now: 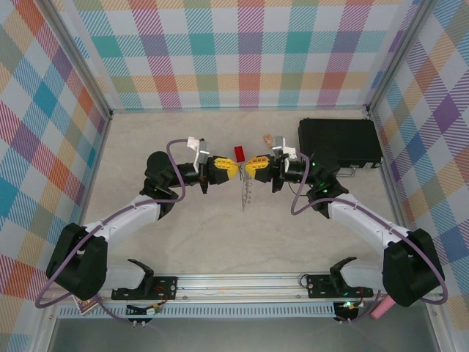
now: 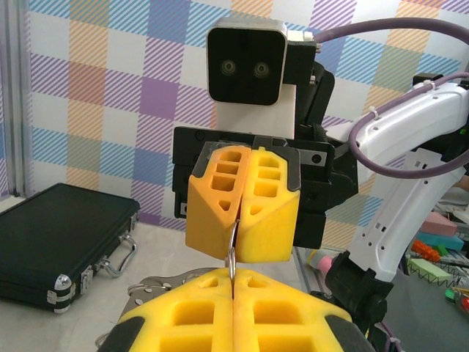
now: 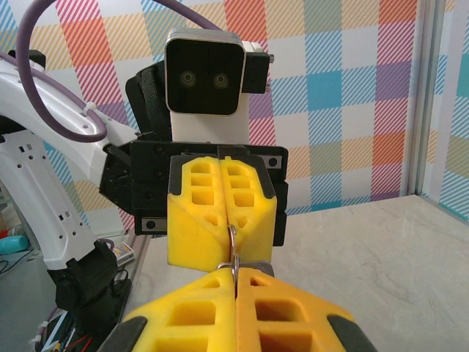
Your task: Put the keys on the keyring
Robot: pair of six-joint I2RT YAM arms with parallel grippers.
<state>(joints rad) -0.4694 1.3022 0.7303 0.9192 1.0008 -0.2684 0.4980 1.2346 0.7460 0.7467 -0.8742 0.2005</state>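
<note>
The pale stone-look table (image 1: 308, 235) stands inside walls of coloured check cloth, and in the middle of it my two arms meet nose to nose. The left gripper (image 1: 233, 171) and the right gripper (image 1: 250, 168) both have their yellow fingers pressed together, and each one pinches its own thin piece of silver wire. I judge that one of these wires belongs to the thin grey floppy keyring (image 1: 245, 193), which hangs from the fingertips above the table, between the arms. Whether the tiny black-headed key sits at the pinch I cannot tell, because it is too small.

The risk I see is in the double hold. If I move one arm without the other, a wire can bend or slip out of its seam. If one side lets go too early, the floppy ring can swing or drop to the table. The fingertips are also almost touching, so a small push forward can make them collide.

The top view gives me the hanging body of the ring, the small red rectangular block (image 1: 239, 152) just behind the grippers, the small tan block (image 1: 268, 137) and the black hard case (image 1: 339, 143) far right. The wrist views give the pinch itself: from the left wrist the two wires meet in a straight line between the seams, and from the right wrist they show as curved loops.
</note>
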